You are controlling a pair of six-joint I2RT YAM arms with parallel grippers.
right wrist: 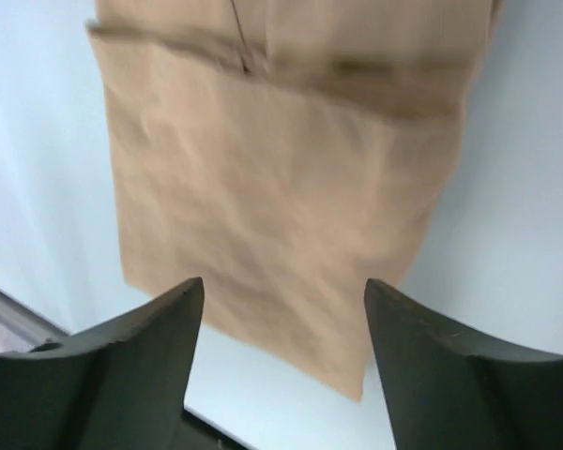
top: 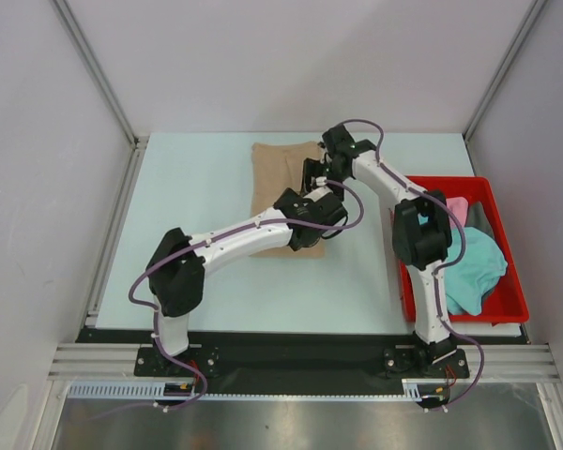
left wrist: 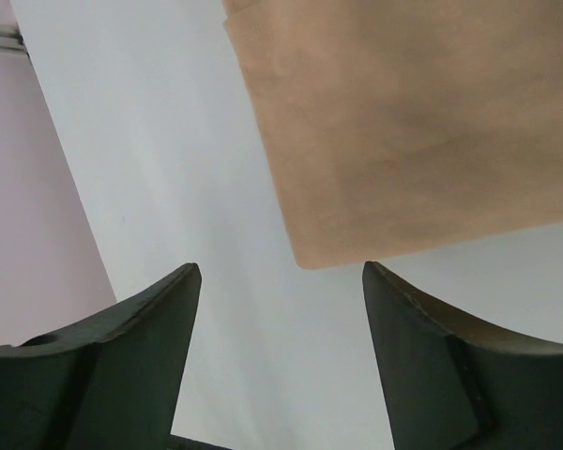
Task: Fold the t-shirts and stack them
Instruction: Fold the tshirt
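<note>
Evidently the fold of the tan cloth t-shirt point(top: 280, 178) is finished: it lies as a flat, neat rectangle on the far middle of the pale tabletop point(top: 197, 206). The left claw point(left wrist: 281, 277) hangs above its near corner and the right claw point(right wrist: 283, 286) over its body. Both have their jaws spread wide, holding nothing and touching no cloth. To the right, the teal t-shirt point(top: 474, 267) and the pink t-shirt point(top: 458, 208) lie crumpled in the red plastic bin point(top: 511, 314). The next move probably calls for lifting clear without snagging the fold, then reaching right into the bin for another shirt.
</note>
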